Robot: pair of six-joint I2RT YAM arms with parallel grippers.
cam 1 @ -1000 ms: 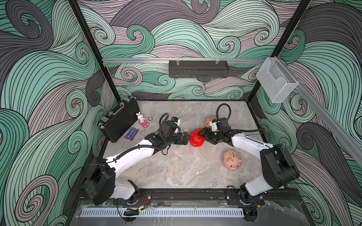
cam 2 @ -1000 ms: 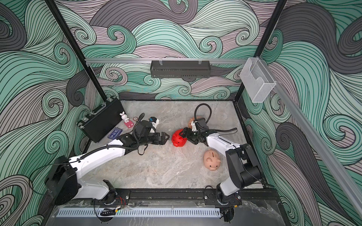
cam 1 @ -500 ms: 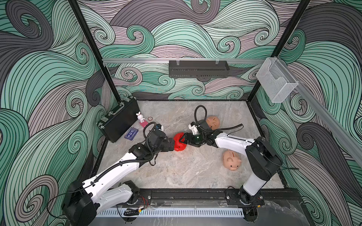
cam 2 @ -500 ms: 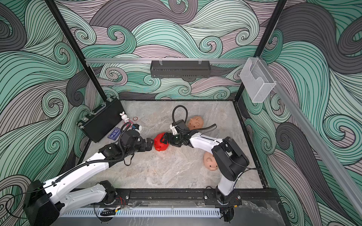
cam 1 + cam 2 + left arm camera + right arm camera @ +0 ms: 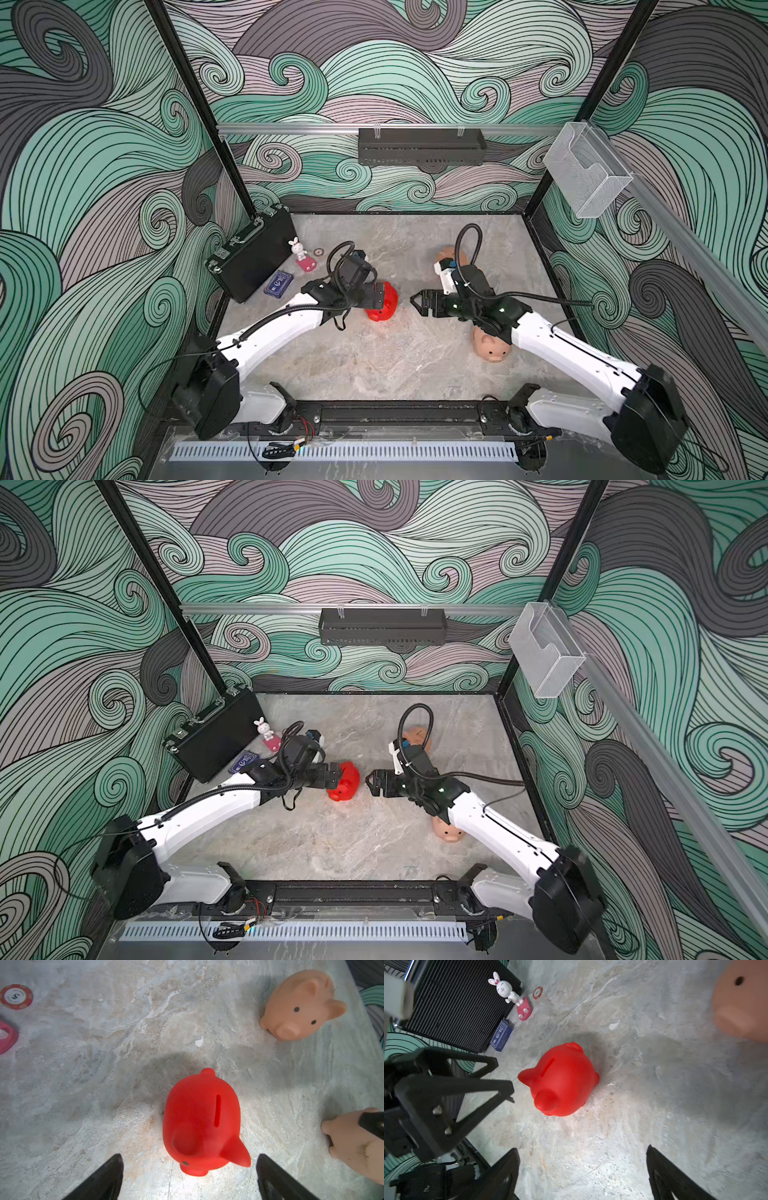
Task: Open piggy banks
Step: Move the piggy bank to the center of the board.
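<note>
The red piggy bank (image 5: 384,301) (image 5: 347,781) stands upright mid-table, coin slot up (image 5: 201,1124) (image 5: 562,1080). My left gripper (image 5: 379,297) (image 5: 336,776) (image 5: 190,1159) is open at the pig's left side, a finger on either side of its snout without pinching it. My right gripper (image 5: 417,302) (image 5: 370,783) (image 5: 582,1151) is open and empty, a short gap to the pig's right. One peach piggy bank (image 5: 446,253) (image 5: 415,733) (image 5: 301,1005) stands behind the right wrist. Another peach piggy bank (image 5: 490,349) (image 5: 446,831) (image 5: 357,1147) lies partly under the right forearm.
A black case (image 5: 253,253) (image 5: 456,1007) leans against the left wall. Beside it are a white rabbit figurine (image 5: 298,249) (image 5: 504,989), a poker chip (image 5: 318,251) (image 5: 16,997) and a small blue box (image 5: 278,284) (image 5: 501,1035). Patterned walls close in the table.
The red piggy bank has shifted left across the table. The right gripper, which was against it, has drawn back to the right and opened wider. The left gripper stays at the pig.
</note>
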